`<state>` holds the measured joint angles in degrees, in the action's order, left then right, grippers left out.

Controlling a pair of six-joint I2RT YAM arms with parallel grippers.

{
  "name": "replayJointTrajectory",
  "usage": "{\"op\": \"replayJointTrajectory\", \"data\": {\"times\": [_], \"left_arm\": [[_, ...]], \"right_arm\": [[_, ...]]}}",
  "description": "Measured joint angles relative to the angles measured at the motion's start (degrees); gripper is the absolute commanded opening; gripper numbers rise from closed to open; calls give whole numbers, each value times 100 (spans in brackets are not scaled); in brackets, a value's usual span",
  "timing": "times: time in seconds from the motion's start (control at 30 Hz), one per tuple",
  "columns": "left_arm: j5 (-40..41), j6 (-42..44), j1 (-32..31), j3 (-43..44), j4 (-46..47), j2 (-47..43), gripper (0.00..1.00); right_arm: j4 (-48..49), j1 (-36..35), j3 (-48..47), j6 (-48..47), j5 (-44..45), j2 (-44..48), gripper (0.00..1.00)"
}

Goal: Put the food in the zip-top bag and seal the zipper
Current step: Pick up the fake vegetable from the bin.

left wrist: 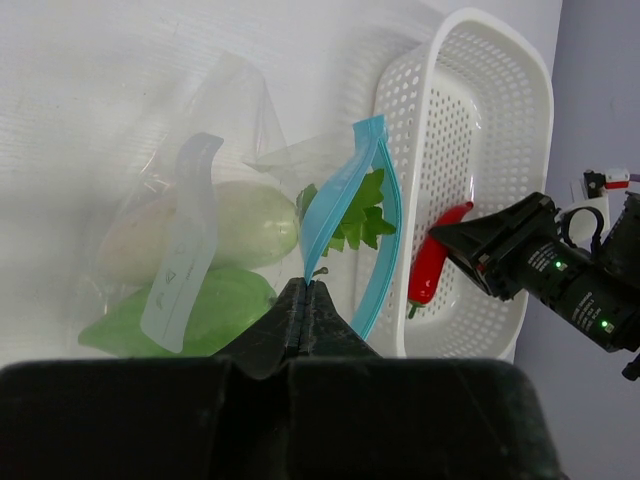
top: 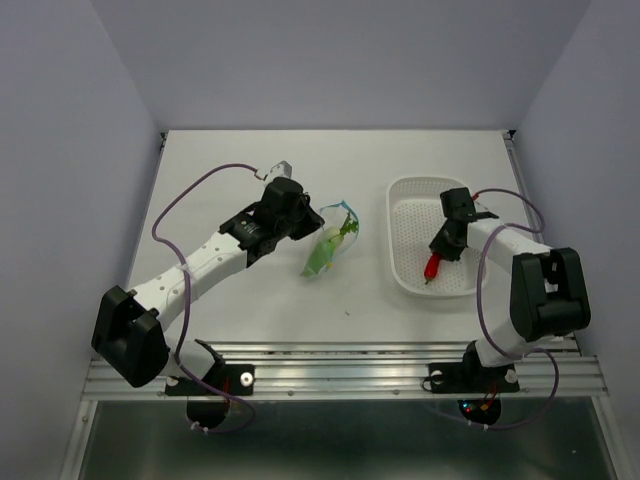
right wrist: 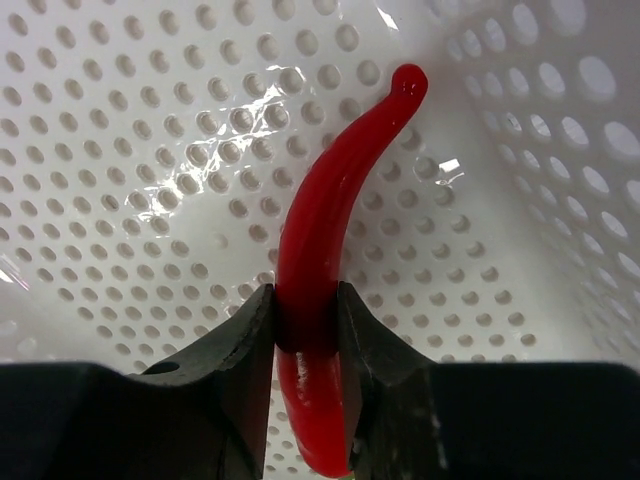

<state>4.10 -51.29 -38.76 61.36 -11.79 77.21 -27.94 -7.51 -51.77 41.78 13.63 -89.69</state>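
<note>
The clear zip-top bag (top: 329,245) lies mid-table with its mouth held apart. My left gripper (left wrist: 308,287) is shut on one side of the blue zipper (left wrist: 338,200). The other side of the strip curves away toward the basket. Inside the bag sit the white radish (left wrist: 245,222) with its green top (left wrist: 362,215) and the flat green pod (left wrist: 215,305). My right gripper (right wrist: 305,315) is shut on the slim red chili (right wrist: 325,215), which is inside the white basket (right wrist: 120,150). The top view shows that gripper (top: 441,250) over the chili (top: 431,267) near the basket's front.
The white perforated basket (top: 407,190) stands right of the bag, its near wall (left wrist: 400,200) close to the bag's mouth. A white label strip (left wrist: 185,240) is on the bag. Grey walls enclose the table on three sides; a metal rail (top: 340,365) runs along the front.
</note>
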Motion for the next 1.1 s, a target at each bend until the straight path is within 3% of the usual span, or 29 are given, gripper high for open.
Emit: {"op": "replayJointTrajectory", "data": {"times": [0.17, 0.33, 0.53, 0.67, 0.83, 1.1], "left_arm": [[2, 0, 0, 2, 0, 0, 0], [7, -2, 0, 2, -2, 0, 0], [2, -9, 0, 2, -2, 0, 0], [-13, -28, 0, 2, 0, 11, 0], [-37, -72, 0, 2, -2, 31, 0], [-33, -138, 0, 2, -11, 31, 0]], "right_arm": [[2, 0, 15, -116, -13, 181, 20], [37, 0, 31, -407, -68, 946, 20], [723, -96, 212, -885, -599, 2177, 20], [1353, -673, 201, -1115, -702, 2658, 21], [2079, -1947, -15, -1224, -387, 2444, 24], [3130, -3042, -492, -1165, 621, 1386, 24]]}}
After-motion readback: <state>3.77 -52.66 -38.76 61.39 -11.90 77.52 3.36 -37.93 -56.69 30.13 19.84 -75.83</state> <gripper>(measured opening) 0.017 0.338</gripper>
